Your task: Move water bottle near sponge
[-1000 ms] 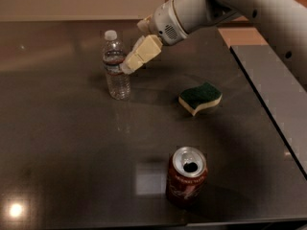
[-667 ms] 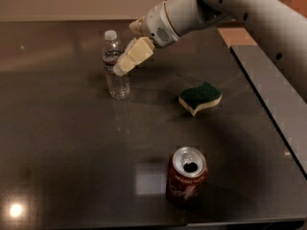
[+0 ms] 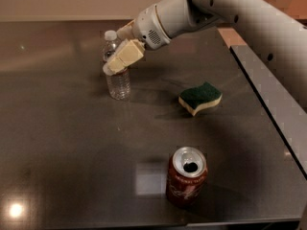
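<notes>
The water bottle [image 3: 119, 85], clear and ribbed with a white cap, stands upright at the back left of the dark table [image 3: 57, 138]. My gripper [image 3: 113, 67], pale yellow at the end of the white arm, reaches in from the upper right and sits at the bottle's upper half, covering its label area. The sponge [image 3: 200, 98], dark green on top over pale yellow foam, lies flat to the right of the bottle, about one bottle-height away.
A red soda can [image 3: 187, 175], opened, stands near the table's front edge, in front of the sponge. A grey strip [image 3: 273, 104] runs along the table's right side. The white arm [image 3: 225, 8] crosses the back right corner.
My gripper has moved left and a little down, from beside the bottle's right side to over the bottle's upper half. The bottle, sponge and can have not moved.
</notes>
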